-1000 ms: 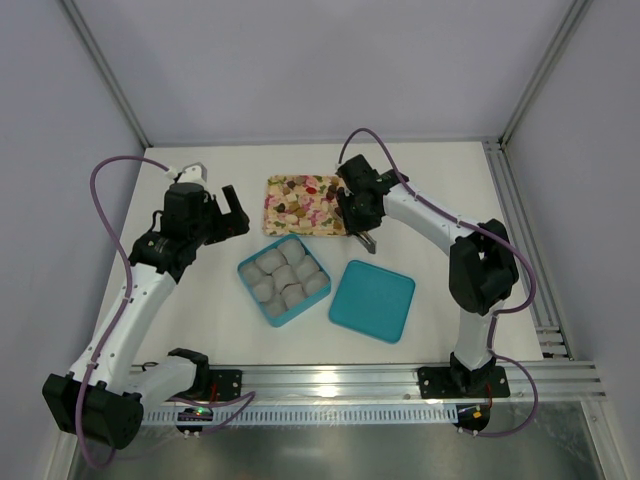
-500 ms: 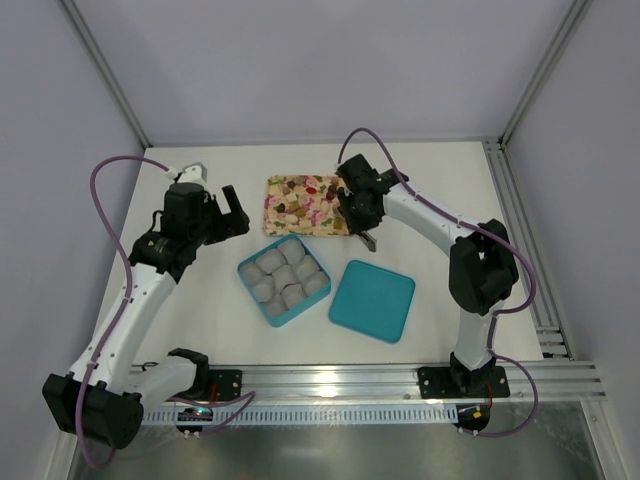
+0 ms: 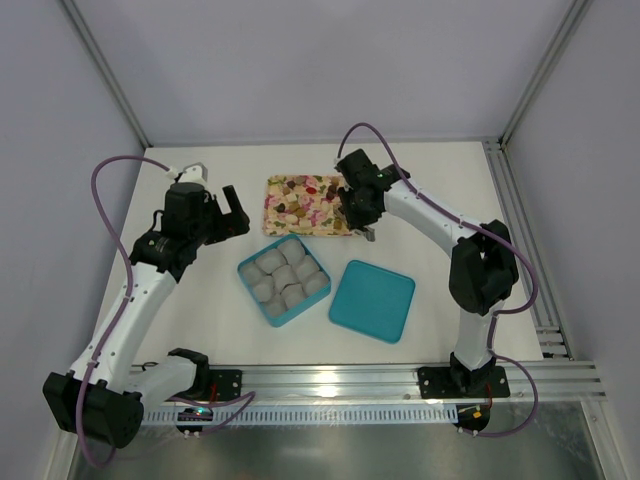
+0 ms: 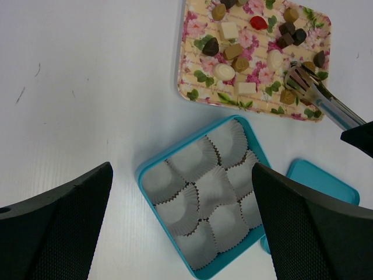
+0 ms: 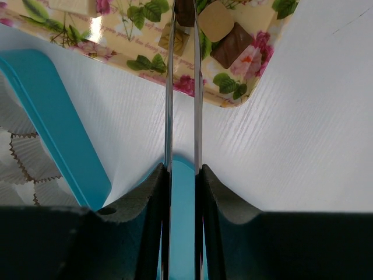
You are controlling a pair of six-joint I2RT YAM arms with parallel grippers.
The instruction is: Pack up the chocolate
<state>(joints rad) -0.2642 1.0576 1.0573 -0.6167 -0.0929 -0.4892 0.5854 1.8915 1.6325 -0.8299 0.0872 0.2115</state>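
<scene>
**Right arm on tongs at the tray; left arm hovering open**

The right gripper point(image 5: 182, 175) is clamping a pair of metal tongs point(image 5: 169, 87). Its fingers are pressing on the outer sides of the two blades, which are running nearly parallel with a narrow gap between them. The tong tips are reaching over the near right corner of the tray point(image 4: 201, 23). A dark brown piece point(image 5: 185, 10) is showing between the tips, cut off by the top of the right wrist view, so I cannot tell whether it is lifted or resting.

The chocolate point(image 4: 240, 63) is lying scattered on the flowered tray in dark, tan, cream and red pieces. The tray is sitting near the middle of the far edge of the tabletop point(image 4: 87, 87).

A teal box point(image 4: 141, 172) is sitting at the tabletop's middle, just nearer than the tray and turned corner-on. White paper cups point(image 4: 201, 192) are filling it in three rows of three. Its lid point(image 3: 372, 300) is lying flat just beside it, toward the right and the near edge.

The left gripper point(image 3: 232, 212) is hovering over the left half of the tabletop with its jaws spread wide, gripping nothing.
</scene>
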